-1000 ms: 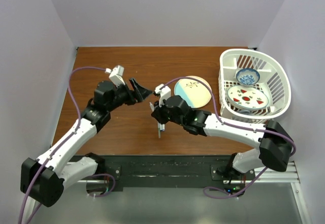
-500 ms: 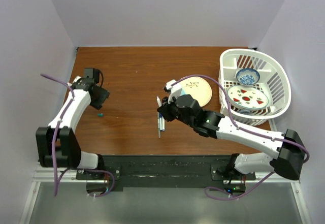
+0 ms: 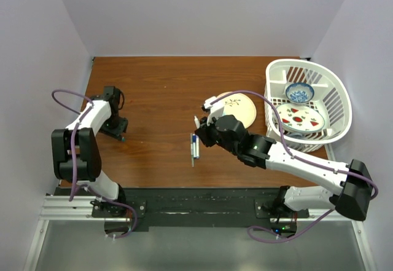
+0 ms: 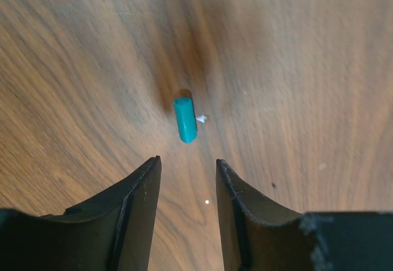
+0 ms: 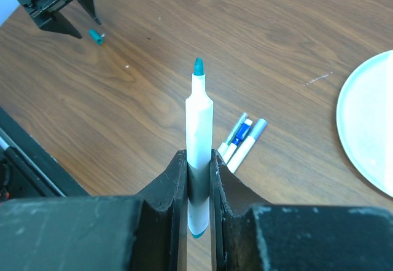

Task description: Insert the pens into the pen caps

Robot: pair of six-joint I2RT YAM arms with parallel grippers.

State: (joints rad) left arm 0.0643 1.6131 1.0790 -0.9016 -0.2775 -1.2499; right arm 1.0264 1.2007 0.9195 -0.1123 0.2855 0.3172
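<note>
Compared with the earlier overhead views, the left arm has swung from the middle of the table (image 3: 153,86) to the left edge of the frame. The right arm has barely shifted, its wrist staying just left of the plate (image 3: 236,111). The left gripper (image 3: 118,133) now points down at the wood with its jaws partly apart and nothing between them. In its wrist view the green cap (image 4: 185,119) lies flat at centre frame, just beyond the fingertips and clear of both. We read this pose as lining the gap up with the cap before a descent and pinch. The right gripper (image 5: 198,160) is clamped on a pen (image 5: 199,114), held by its lower barrel so that the uncapped teal tip stands free at upper centre of that view. We take this grip to leave the writing end exposed for the cap. The held pen is a slim white stick with a teal nib and a teal end plug. The cap is a short, round-ended teal cylinder of matching colour, far smaller than the fingers beside it. Three other pens (image 5: 242,137) lie side by side on the wood, right of centre in the right wrist view and just below the gripper in the overhead view. One carries a dark blue section, but we cannot tell whether that is a seated cap. A white basket (image 3: 270,74) of dishes stands at the right edge, away from the work.
</note>
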